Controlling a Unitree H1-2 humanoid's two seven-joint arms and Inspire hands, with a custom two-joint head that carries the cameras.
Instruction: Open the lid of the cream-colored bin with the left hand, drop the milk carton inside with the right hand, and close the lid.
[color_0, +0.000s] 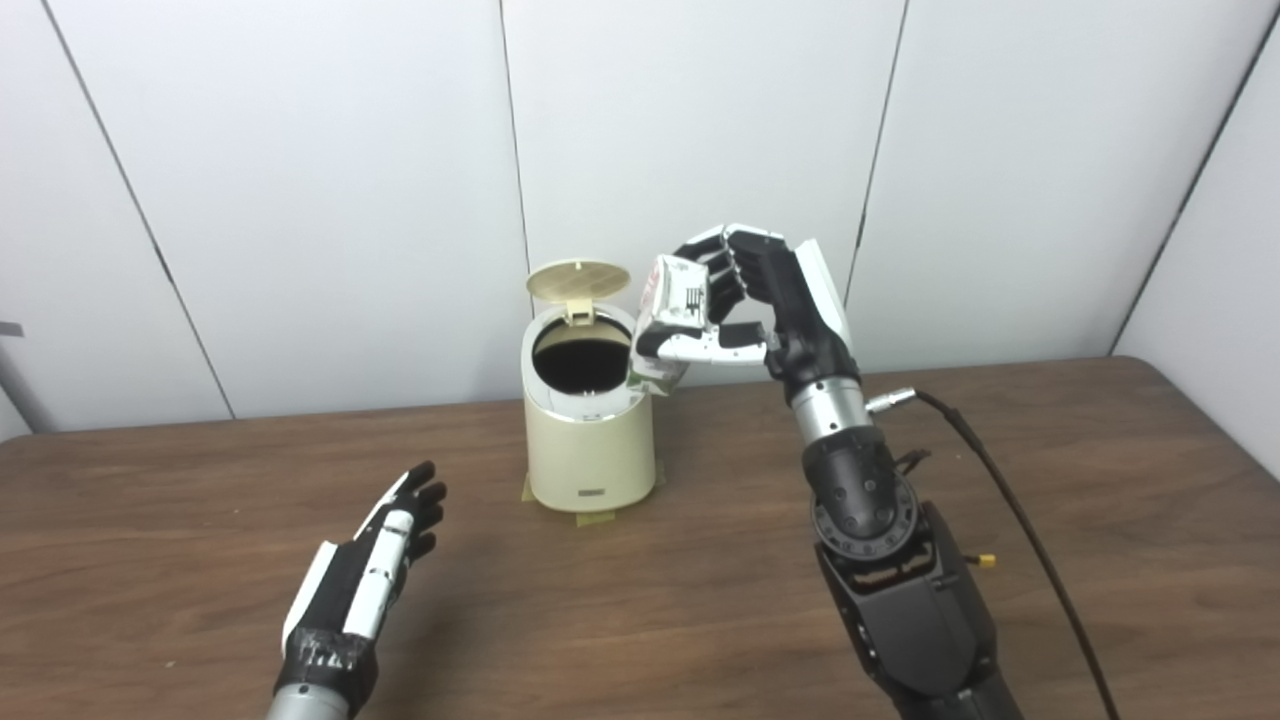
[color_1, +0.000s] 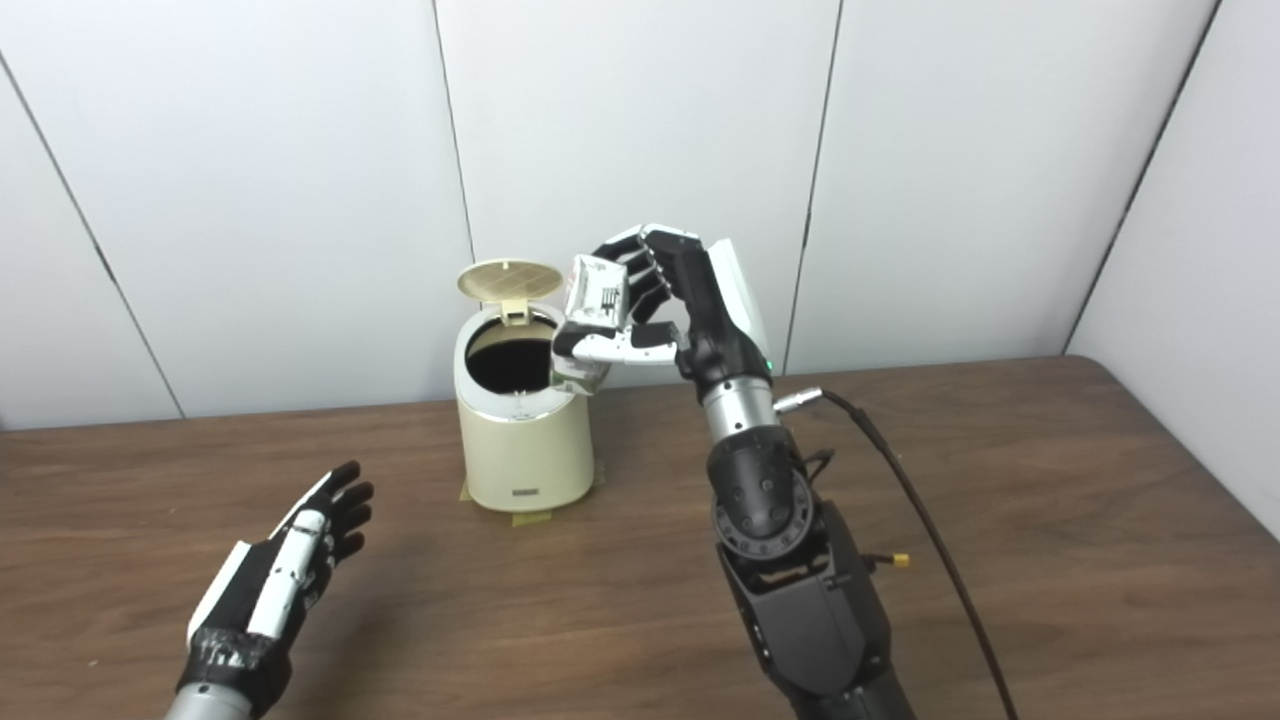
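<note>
the cream bin (color_0: 588, 450) stands on the brown table (color_0: 1100, 500), near the white wall (color_0: 300, 200). its round lid (color_0: 578, 282) is up and leans back, so the dark hole on top shows. the right hand (color_0: 740, 300) is up in the air, just to the right of the bin's top edge. its fingers (color_0: 712, 262) are wrapped tight on the milk carton (color_0: 668, 318), which tips toward the hole. the left hand (color_0: 375, 565) is low over the table, well apart from the bin, with its fingers spread out and nothing in it. a black cable (color_0: 1010, 500) runs along the right arm.
</note>
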